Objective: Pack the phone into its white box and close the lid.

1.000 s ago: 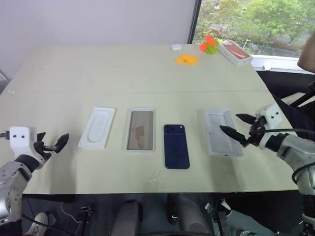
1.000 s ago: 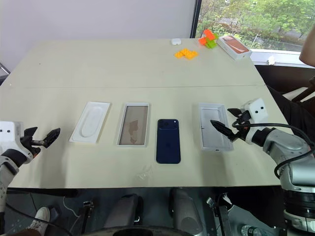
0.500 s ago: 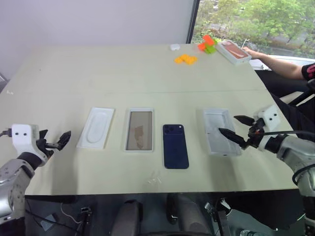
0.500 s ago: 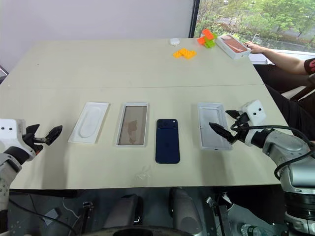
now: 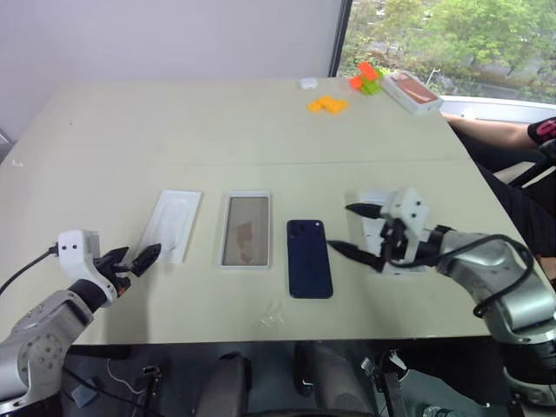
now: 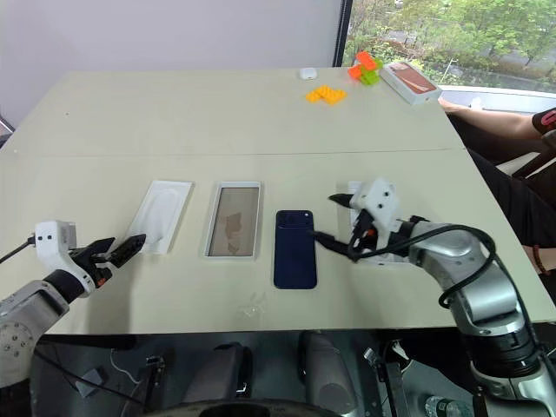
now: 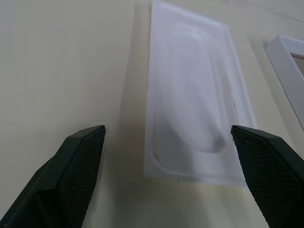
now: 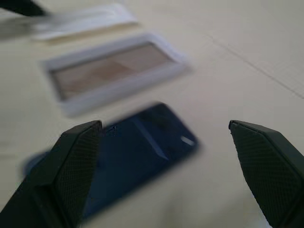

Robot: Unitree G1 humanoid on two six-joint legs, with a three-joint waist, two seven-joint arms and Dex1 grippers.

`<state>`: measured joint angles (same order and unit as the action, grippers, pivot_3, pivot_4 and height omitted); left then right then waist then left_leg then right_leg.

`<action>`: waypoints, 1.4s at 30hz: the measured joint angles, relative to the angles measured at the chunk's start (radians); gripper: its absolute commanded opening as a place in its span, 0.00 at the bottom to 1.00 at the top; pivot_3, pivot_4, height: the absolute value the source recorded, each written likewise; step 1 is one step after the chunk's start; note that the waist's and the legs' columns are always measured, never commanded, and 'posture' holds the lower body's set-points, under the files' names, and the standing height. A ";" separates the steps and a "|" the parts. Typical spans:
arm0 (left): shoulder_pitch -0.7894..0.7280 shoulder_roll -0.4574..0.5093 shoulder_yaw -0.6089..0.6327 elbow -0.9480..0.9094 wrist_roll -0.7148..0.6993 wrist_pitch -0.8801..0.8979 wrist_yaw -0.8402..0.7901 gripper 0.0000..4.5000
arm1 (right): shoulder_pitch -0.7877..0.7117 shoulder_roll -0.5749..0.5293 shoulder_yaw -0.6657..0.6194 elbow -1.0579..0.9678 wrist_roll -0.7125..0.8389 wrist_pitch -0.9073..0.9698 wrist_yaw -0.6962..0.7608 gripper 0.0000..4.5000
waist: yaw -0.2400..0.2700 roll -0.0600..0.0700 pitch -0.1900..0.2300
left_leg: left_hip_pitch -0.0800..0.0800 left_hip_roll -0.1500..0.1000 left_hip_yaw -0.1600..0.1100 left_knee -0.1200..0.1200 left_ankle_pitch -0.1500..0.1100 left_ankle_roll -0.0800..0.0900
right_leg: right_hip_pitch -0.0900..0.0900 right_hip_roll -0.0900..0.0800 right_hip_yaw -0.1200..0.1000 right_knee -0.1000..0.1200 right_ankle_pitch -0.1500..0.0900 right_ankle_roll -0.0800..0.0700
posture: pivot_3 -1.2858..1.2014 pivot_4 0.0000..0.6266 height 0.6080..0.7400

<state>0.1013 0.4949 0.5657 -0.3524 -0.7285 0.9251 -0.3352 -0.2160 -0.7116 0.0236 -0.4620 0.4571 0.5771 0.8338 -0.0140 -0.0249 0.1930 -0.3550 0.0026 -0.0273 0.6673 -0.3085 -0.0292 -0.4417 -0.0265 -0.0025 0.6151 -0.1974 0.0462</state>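
The dark blue phone (image 5: 310, 259) lies flat in the middle of the table's near half, camera bump at its far end. To its left sits the white box (image 5: 247, 229), an open base with a brownish inside. My right gripper (image 5: 340, 228) is open just right of the phone's far end, pointing left at it; the right wrist view has the phone (image 8: 128, 156) and box (image 8: 114, 71) ahead of it. The lid (image 5: 370, 198) lies behind that gripper, mostly covered by it. My left gripper (image 5: 139, 258) is open with nothing in it, near the table's front left.
A white insert (image 5: 171, 224) with an oval recess lies left of the box, right in front of my left gripper (image 7: 167, 129). At the far right are an orange-topped box (image 5: 413, 91), orange blocks (image 5: 328, 105) and green and orange blocks (image 5: 368, 78). A person's arm (image 5: 495, 130) rests at the right edge.
My right gripper swung left from over the lid to beside the phone. My left gripper moved right, closer to the insert. The person's arm drew back from the orange-topped box.
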 measured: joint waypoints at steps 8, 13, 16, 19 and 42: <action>-0.091 -0.042 0.061 -0.008 -0.123 0.186 0.150 0.99 | 0.011 0.048 0.056 -0.008 -0.004 -0.001 -0.015 1.00 | 0.003 0.000 -0.001 | 0.001 -0.003 -0.001 0.001 0.000 0.000 | 0.002 -0.002 0.000 0.000 -0.001 -0.002 | 0.52 0.24 0.95; -0.138 -0.046 0.079 -0.001 -0.190 0.288 0.183 0.99 | 0.025 0.062 0.081 -0.024 -0.005 -0.001 -0.024 1.00 | 0.003 0.001 -0.001 | 0.002 -0.004 -0.002 0.001 0.000 0.000 | 0.003 -0.003 0.000 0.000 -0.001 -0.002 | 0.52 0.24 0.95; -0.158 -0.068 0.091 0.010 -0.233 0.315 0.197 0.87 | 0.027 0.062 0.087 -0.034 -0.007 -0.005 -0.025 1.00 | 0.004 0.001 -0.001 | 0.003 -0.004 -0.002 0.001 0.000 0.000 | 0.005 -0.003 0.000 0.000 -0.001 -0.003 | 0.52 0.24 0.95; -0.161 -0.073 0.094 0.029 -0.257 0.332 0.208 0.59 | 0.046 0.062 0.088 -0.035 -0.017 -0.016 -0.023 1.00 | 0.004 0.001 -0.001 | 0.003 -0.004 -0.002 0.001 0.000 0.000 | 0.005 -0.003 0.000 0.000 -0.002 -0.003 | 0.52 0.24 0.95; -0.066 -0.120 0.033 -0.064 -0.831 0.215 0.418 0.01 | 0.057 0.062 0.124 -0.046 -0.033 -0.022 -0.008 1.00 | 0.007 -0.002 -0.002 | 0.001 -0.004 -0.003 0.001 0.000 0.000 | 0.003 -0.004 0.000 0.000 -0.002 -0.003 | 0.52 0.24 0.95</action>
<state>0.0352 0.3747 0.5985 -0.4166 -1.5591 1.1400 0.0829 -0.1587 -0.6496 0.1481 -0.5076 0.4238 0.5550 0.8262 -0.0074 -0.0270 0.1914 -0.3535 -0.0009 -0.0305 0.6683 -0.3084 -0.0294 -0.4384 -0.0303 -0.0022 0.6149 -0.1991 0.0432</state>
